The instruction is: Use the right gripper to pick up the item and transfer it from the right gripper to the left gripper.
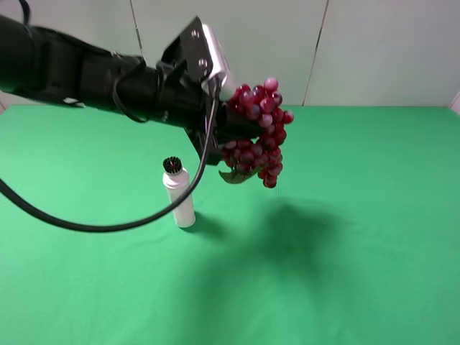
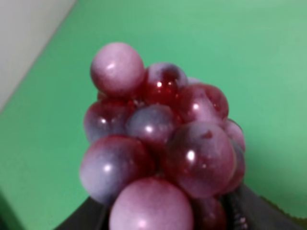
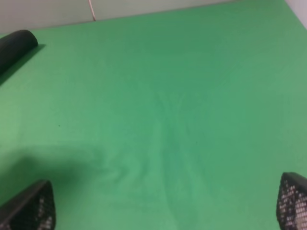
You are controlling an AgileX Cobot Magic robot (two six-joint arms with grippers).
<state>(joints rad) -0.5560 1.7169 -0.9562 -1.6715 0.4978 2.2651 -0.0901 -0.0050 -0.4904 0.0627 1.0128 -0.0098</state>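
Note:
The item, a bunch of dark-red and pinkish grapes [image 1: 260,126] with a small green-brown leaf, hangs in the air above the green cloth. My left gripper [image 1: 237,131] is shut on it and reaches in from the left. In the left wrist view the grapes [image 2: 158,143] fill the frame between the black jaws of the left gripper [image 2: 163,218]. My right gripper [image 3: 160,211] is open and empty over bare green cloth, with only its two mesh fingertips [image 3: 29,207] showing. The right gripper is out of the exterior high view.
A white bottle with a black brush cap [image 1: 180,198] stands upright on the green cloth [image 1: 359,251], below and left of the grapes. The left arm's thick black cable [image 1: 108,224] loops down near it. A black rounded part [image 3: 17,44] lies at the cloth's far edge.

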